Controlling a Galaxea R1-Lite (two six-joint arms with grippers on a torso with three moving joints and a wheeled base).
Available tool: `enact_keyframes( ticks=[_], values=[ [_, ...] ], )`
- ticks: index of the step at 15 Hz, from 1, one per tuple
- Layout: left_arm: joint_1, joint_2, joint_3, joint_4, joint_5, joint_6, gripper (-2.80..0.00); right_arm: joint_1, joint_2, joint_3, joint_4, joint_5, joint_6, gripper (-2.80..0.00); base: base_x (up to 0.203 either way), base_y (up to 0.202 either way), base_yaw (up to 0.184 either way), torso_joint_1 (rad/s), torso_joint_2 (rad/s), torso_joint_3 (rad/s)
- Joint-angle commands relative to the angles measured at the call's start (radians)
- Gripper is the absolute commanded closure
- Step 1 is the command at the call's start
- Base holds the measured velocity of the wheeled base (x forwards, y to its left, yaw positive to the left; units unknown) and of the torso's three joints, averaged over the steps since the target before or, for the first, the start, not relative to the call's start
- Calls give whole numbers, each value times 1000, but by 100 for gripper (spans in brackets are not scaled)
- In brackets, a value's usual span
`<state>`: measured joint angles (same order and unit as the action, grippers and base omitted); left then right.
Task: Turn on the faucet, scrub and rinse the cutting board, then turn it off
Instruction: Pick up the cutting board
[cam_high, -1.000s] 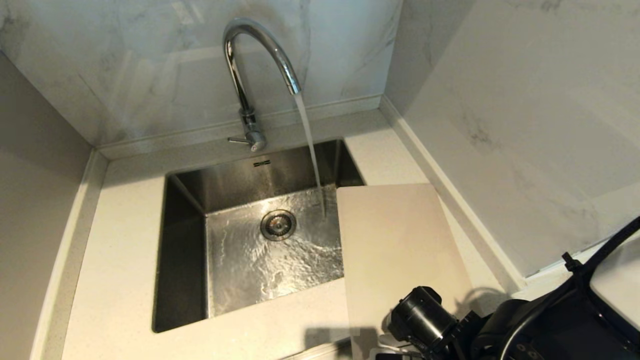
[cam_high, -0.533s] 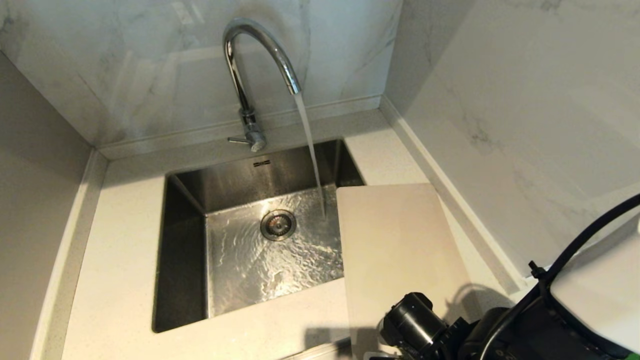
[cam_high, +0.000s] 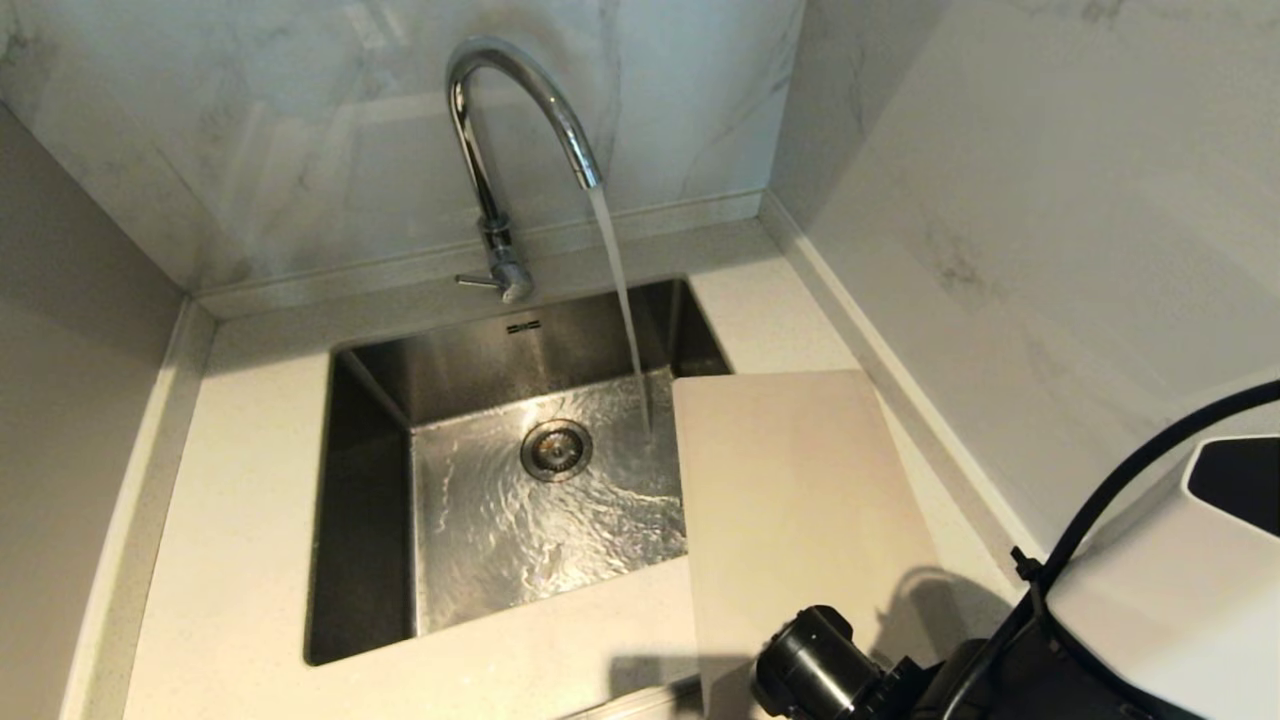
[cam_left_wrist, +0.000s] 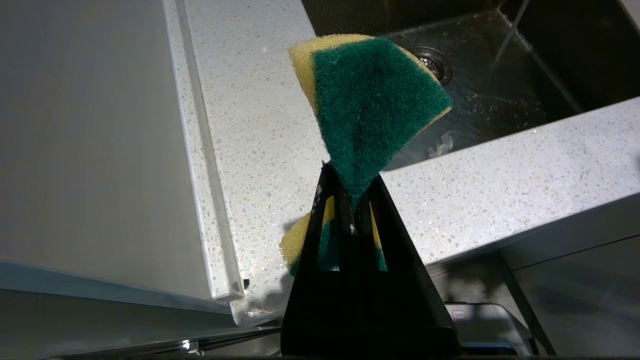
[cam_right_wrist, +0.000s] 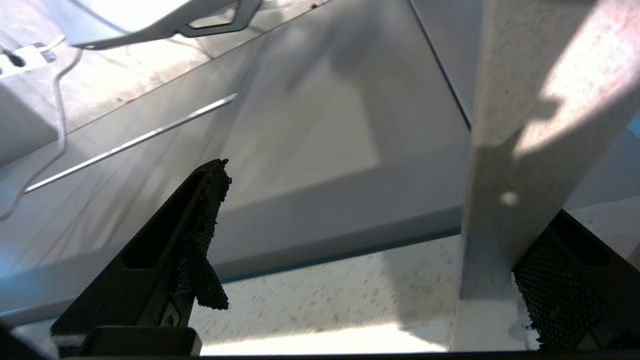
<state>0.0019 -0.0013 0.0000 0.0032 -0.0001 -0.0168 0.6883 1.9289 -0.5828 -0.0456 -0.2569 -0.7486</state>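
no writing is showing clearly enough to read; only a small dark mark is sitting on the sink's (cam_high: 360, 520) back wall. water is running from the faucet (cam_high: 500, 130) into the steel basin. the cutting board (cam_high: 790, 510) is lying on the pale speckled desk (cam_high: 240, 560), its left edge overhanging the sink, marble-look walls closing the corner. the left gripper (cam_left_wrist: 352, 212) is pinching a green-and-yellow sponge (cam_left_wrist: 370, 105). the right gripper (cam_right_wrist: 380, 240) is standing spread beside the board's edge.
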Motion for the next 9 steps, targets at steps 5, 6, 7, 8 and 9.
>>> enact_keyframes(
  ticks=[5, 6, 7, 8, 9],
  values=[
    [1, 0, 3, 0, 0, 0, 0, 5, 61, 54, -109, -13, -7, -280, 0, 0, 0, 0, 0, 0],
    [1, 0, 2, 0, 0, 0, 0, 5, 69, 52, -111, -13, -6, -280, 0, 0, 0, 0, 0, 0],
    [1, 1, 2, 0, 0, 0, 0, 6, 79, 52, -120, -13, -6, -280, 0, 0, 0, 0, 0, 0],
    [1, 0, 2, 0, 0, 0, 0, 5, 95, 54, -150, -13, -6, -280, 0, 0, 0, 0, 0, 0],
    [1, 0, 2, 0, 0, 0, 0, 6, 105, 56, -174, -13, -9, -280, 0, 0, 0, 0, 0, 0]
  ],
)
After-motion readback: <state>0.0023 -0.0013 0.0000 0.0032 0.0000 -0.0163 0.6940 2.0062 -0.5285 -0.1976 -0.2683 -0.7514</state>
